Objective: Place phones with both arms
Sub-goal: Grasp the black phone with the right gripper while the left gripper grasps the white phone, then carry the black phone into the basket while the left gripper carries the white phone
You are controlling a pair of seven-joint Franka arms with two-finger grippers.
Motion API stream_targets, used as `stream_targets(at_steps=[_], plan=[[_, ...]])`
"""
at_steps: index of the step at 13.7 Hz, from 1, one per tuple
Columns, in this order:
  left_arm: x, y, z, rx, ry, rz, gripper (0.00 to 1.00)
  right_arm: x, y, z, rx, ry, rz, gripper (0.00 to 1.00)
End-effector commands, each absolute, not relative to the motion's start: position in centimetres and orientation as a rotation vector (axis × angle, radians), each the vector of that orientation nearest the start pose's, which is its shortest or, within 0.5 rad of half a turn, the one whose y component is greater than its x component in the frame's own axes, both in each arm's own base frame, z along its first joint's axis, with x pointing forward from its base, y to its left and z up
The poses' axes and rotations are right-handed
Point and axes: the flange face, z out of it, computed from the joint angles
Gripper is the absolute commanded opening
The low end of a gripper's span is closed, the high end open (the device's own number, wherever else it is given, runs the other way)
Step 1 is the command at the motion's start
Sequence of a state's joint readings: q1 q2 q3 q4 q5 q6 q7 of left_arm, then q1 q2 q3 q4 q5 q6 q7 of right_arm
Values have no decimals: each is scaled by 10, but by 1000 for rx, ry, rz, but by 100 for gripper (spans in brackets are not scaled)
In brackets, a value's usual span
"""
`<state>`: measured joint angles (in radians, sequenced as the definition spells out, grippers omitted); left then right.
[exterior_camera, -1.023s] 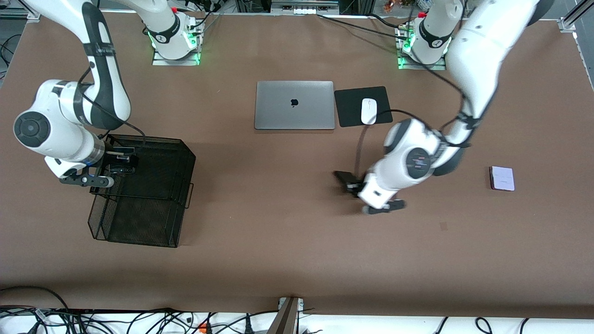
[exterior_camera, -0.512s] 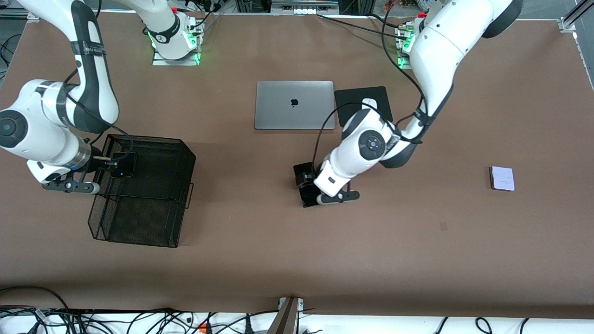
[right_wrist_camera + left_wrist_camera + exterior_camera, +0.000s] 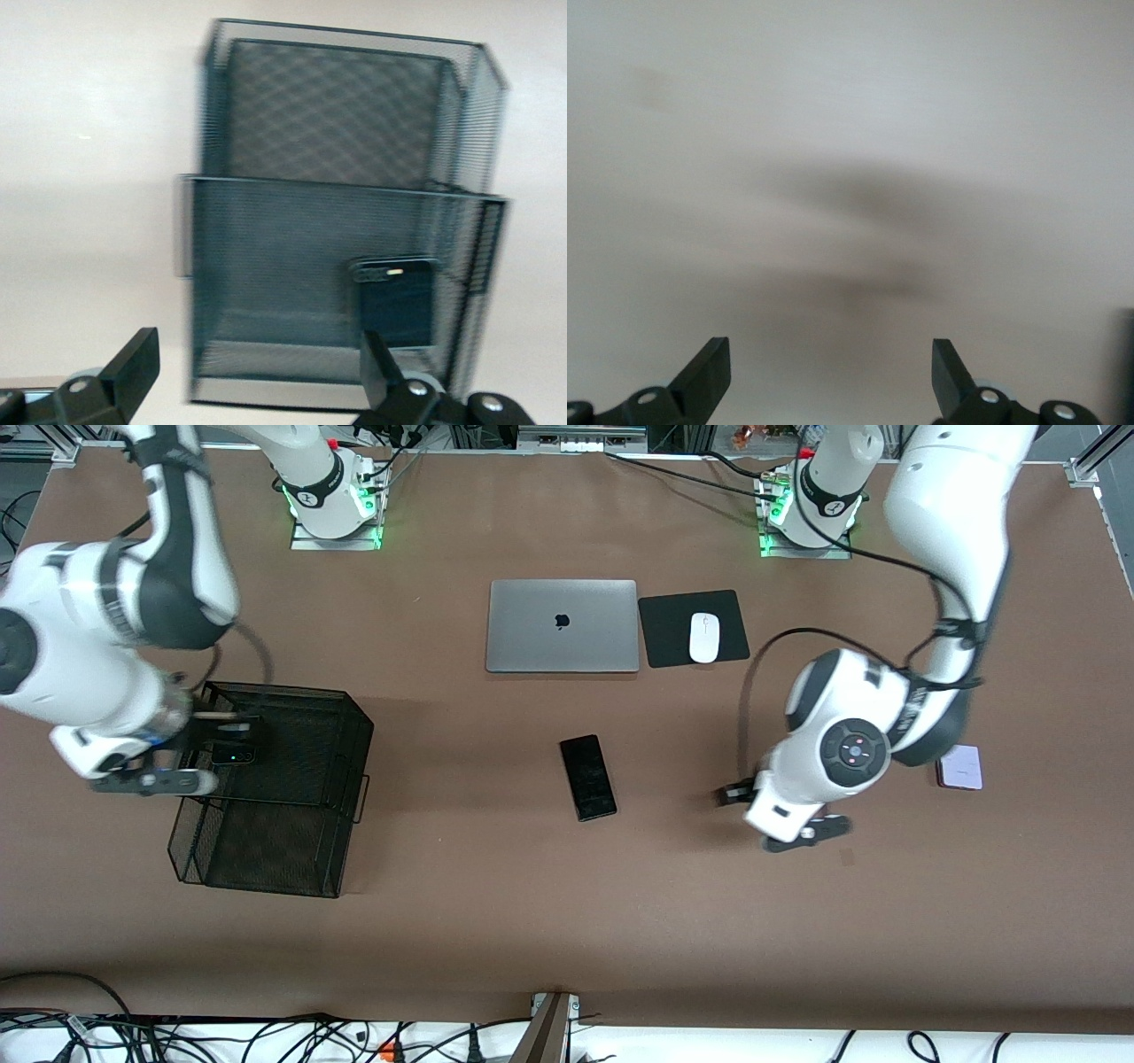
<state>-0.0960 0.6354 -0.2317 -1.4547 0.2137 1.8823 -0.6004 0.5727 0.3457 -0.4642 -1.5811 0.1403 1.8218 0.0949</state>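
Note:
A long slim black phone lies flat on the brown table, nearer the front camera than the laptop. A small black phone rests inside the black mesh basket. The pale phone lies toward the left arm's end, partly hidden by that arm's elbow. My left gripper hangs open over bare table between the slim phone and the pale one. My right gripper stands open over the basket's edge, nothing between its fingers.
A closed silver laptop sits mid-table toward the bases, beside a black mouse pad carrying a white mouse. Cables run along the table's front edge.
My left gripper set the slim black phone down mid-table, opened and swung toward the pale phone. My right gripper released the small black phone into the basket and opened.

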Motion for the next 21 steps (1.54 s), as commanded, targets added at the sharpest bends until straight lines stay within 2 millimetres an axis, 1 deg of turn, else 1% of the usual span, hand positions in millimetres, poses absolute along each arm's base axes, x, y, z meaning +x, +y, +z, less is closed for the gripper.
stream_targets(at_steps=[1,2,3,4,5,6,7,8,9,10,11,12,13,14,15,16,18,19,21], plan=[[663,-142,303,-2848,-129,276,100,618,220,438,-3171,-14,126,100],[666,-113,304,-2851,-112,309,100,611,270,424,-3180,-29,119,100],[669,-78,300,-2865,-80,336,100,609,313,415,-3179,1,85,100],[672,-49,300,-2886,-17,357,100,605,355,399,-3169,31,64,100],[673,-15,298,-2907,6,379,100,599,398,383,-3147,39,45,100],[671,12,294,-2921,40,405,100,593,431,367,-3120,40,23,100],[669,57,289,-2951,139,406,100,574,485,336,-3071,-6,-22,100],[664,85,278,-2973,176,387,100,566,503,318,-3052,-36,-55,100],[656,114,263,-2996,230,360,100,553,525,303,-3036,-88,-95,100],[646,140,249,-3016,285,335,100,544,538,287,-3028,-125,-123,100],[638,162,240,-3031,319,287,100,541,546,274,-3014,-149,-157,100],[627,180,228,-3043,336,269,100,534,556,258,-3005,-179,-183,100],[618,191,218,-3054,325,248,100,532,561,244,-2998,-198,-214,100],[610,194,208,-3076,311,223,100,532,561,229,-3003,-230,-252,100],[602,196,198,-3111,268,191,100,533,561,219,-3012,-266,-279,100],[597,196,191,-3126,252,198,100,533,560,211,-3012,-281,-288,100],[592,202,188,-3135,231,209,100,537,556,200,-3010,-305,-319,100],[590,208,188,-3136,217,206,100,541,553,199,-3013,-309,-338,100],[592,209,190,-3135,212,194,100,542,551,191,-3030,-326,-349,100]])
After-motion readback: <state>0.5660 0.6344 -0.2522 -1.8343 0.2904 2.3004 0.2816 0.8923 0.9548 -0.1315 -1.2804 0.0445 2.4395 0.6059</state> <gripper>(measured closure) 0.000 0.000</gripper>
